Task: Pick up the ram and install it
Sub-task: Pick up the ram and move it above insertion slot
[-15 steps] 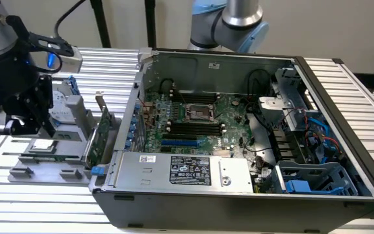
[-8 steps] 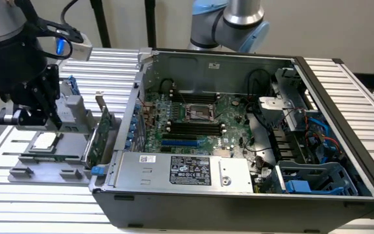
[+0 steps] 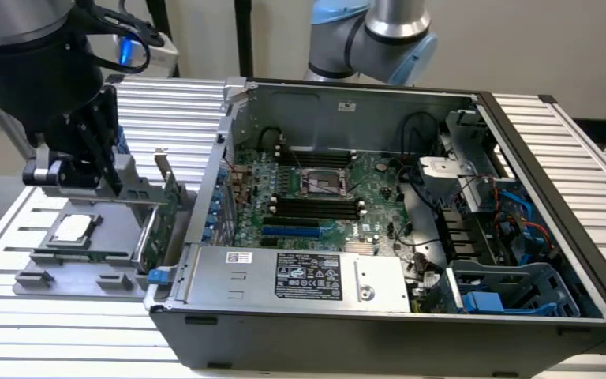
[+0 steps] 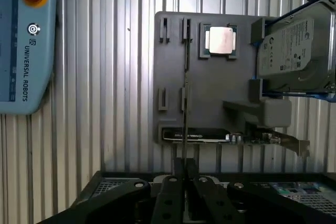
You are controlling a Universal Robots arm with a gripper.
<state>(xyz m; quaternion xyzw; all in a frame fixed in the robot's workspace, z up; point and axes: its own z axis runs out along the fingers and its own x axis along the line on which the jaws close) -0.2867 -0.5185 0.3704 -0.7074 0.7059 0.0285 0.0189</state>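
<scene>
Ram held edge-on above grey tray | gripper (image 4: 185, 170) in line with ram's thin edge, at one end | clamped on the ram

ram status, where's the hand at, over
hand above the tray, holding the ram. ram edge-up, lifted clear of its tray slot. expansion card close by one end.

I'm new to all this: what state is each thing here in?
Gripper: shut on the ram.
Ram: gripped on edge, in line with its slot in the tray.
CPU: flat in its tray pocket.
Hard drive: standing on edge in the tray.
Card: on edge in the tray.
Case: open, insides showing.
Memory slots: empty.
</scene>
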